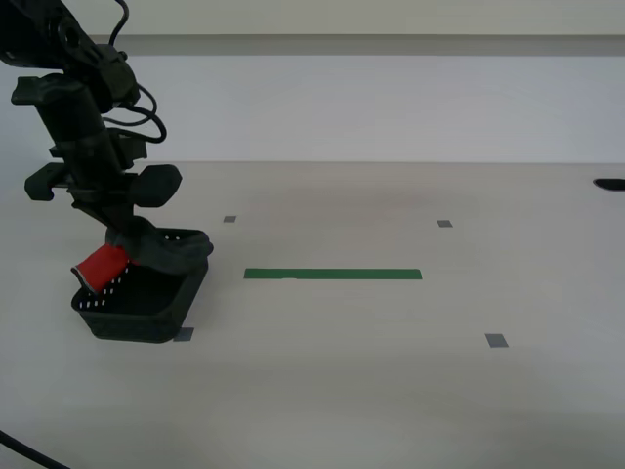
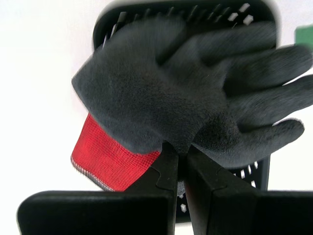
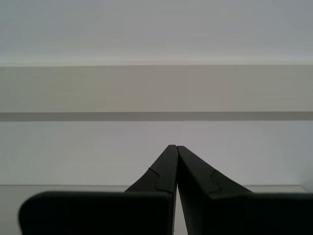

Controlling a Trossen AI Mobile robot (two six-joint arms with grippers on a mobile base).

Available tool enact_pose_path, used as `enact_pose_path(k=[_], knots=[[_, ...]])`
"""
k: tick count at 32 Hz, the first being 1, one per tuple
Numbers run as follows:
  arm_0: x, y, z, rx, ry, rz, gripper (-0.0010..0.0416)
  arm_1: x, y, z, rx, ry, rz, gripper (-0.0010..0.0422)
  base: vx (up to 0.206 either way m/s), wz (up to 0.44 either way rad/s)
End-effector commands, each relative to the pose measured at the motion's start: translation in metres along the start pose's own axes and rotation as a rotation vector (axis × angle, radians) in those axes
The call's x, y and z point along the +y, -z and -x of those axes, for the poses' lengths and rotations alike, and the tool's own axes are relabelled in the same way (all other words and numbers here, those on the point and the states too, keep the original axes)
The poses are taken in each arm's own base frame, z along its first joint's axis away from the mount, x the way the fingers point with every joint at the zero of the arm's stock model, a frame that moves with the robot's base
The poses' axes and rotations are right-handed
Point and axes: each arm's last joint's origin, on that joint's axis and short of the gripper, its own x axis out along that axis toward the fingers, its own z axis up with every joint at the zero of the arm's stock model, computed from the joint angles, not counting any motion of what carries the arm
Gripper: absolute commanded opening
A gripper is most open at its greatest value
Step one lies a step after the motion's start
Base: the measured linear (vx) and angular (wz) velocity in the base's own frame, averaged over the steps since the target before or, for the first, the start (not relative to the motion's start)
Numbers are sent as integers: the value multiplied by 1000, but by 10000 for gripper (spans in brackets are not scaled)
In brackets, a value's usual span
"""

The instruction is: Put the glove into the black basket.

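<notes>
My second claw [image 2: 178, 152] is pinched tight on the glove [image 2: 195, 93], which hangs with its red cuff [image 1: 103, 266] over the near rim of the black basket [image 1: 146, 308] on the surface [image 1: 391, 371]; nothing else shows inside the basket. Farther off, my first claw [image 3: 176, 148] is closed on nothing, facing a bare wall [image 3: 156, 29].

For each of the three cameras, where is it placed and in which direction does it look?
Exterior view: on the robot, off the arms, facing the table; an arm holds the glove over the black basket.
Second wrist view: on my second gripper, looking at the glove and basket.
First wrist view: on my first gripper, facing a bare wall.
Exterior and second wrist views share glove and basket.
</notes>
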Motion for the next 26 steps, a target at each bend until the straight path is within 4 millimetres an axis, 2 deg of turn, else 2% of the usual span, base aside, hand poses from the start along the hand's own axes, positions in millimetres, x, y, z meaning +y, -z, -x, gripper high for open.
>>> enact_pose_path(k=[1, 5, 14, 17, 22, 23, 26], knots=[[0, -1, 0, -5, -2, 0, 1, 1, -8, -3, -5, 2, 8, 0, 0, 0], [0, -1, 0, -3, -2, 0, 1, 1, -12, 1, -24, 1, 8, 0, 0, 0], [0, -1, 0, -7, 0, 0, 1, 1, -7, 1, 26, 2, 21, 5, 0, 0], [0, -1, 0, -7, 0, 0, 1, 2, -6, 2, 45, 2, 37, 49, 0, 0], [0, -1, 0, -7, 1, 0, 1, 2, -4, 2, 57, 1, 77, 154, 0, 0], [0, -1, 0, -7, 0, 0, 1, 2, -5, 3, 63, 1, 78, 202, 0, 0], [0, -1, 0, -7, 1, 0, 1, 2, -18, 16, 87, 0, 104, 247, 0, 0]])
